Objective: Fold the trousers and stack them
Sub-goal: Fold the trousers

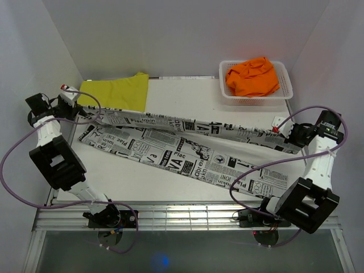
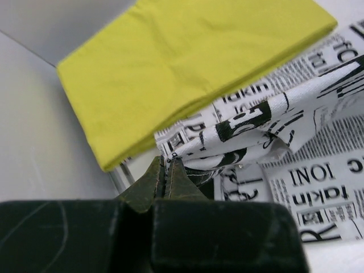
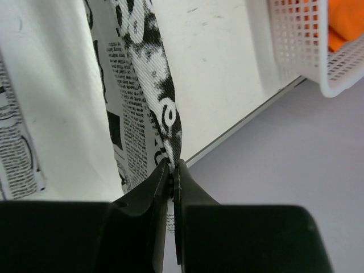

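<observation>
Newspaper-print trousers (image 1: 187,153) pinched at opposite ends by left claw (image 2: 165,170) and right claw (image 3: 172,169), stretched over the tabletop (image 1: 142,185), likely to flatten them for folding.

The spread pair (image 1: 170,145) lies across the middle of the table (image 1: 187,102), its joined end at the left edge and its two legs running apart to the right, one toward the right edge, the other in front of it toward the near right. The folded pair (image 1: 116,91) lies in the far left corner, just behind that joined end, and the basket (image 1: 287,85) stands in the far right corner with the crumpled pair (image 1: 253,77) in it. The left gripper (image 2: 165,165) pinches the joined end at the left, and the right gripper (image 3: 172,168) pinches the farther leg's end at the right, in front of the basket.
</observation>
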{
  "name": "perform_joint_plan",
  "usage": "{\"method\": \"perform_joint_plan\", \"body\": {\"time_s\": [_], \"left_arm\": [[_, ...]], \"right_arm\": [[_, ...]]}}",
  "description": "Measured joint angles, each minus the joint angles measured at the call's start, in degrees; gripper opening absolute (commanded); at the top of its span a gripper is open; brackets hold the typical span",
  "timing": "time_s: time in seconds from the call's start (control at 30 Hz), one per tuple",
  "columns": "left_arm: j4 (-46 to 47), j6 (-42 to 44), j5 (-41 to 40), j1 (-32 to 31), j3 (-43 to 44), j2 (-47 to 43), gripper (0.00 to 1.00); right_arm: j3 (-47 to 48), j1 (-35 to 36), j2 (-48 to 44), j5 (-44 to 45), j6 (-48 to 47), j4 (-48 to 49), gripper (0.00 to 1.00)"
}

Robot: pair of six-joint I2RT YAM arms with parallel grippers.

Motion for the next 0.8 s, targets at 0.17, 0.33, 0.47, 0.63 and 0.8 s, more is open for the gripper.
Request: {"method": "perform_joint_plan", "body": {"time_s": [0.17, 0.33, 0.47, 0.63, 0.8], "left_arm": [[-2.0, 6.1, 0.2, 3.1, -9.4, -2.3, 0.00], [-4.1, 13.2, -1.5, 5.9, -17.0, -2.7, 0.00], [-5.1, 18.3, -3.6, 6.6, -20.6, -2.7, 0.00], [-5.9, 22.4, -5.4, 6.7, -21.6, -2.5, 0.00], [-8.0, 25.6, -7.2, 6.7, -20.7, -0.9, 0.32]], "right_arm": [[-7.8, -2.4, -6.0, 1.7, -5.2, -2.4, 0.08], [-17.1, -3.5, -10.3, 5.0, -9.9, -3.7, 0.08], [-22.2, -3.8, -12.6, 7.4, -12.5, -4.0, 0.08], [-26.9, -3.9, -15.0, 9.7, -15.2, -4.0, 0.08], [-30.9, -3.9, -17.6, 11.1, -16.4, -3.7, 0.17]]}}
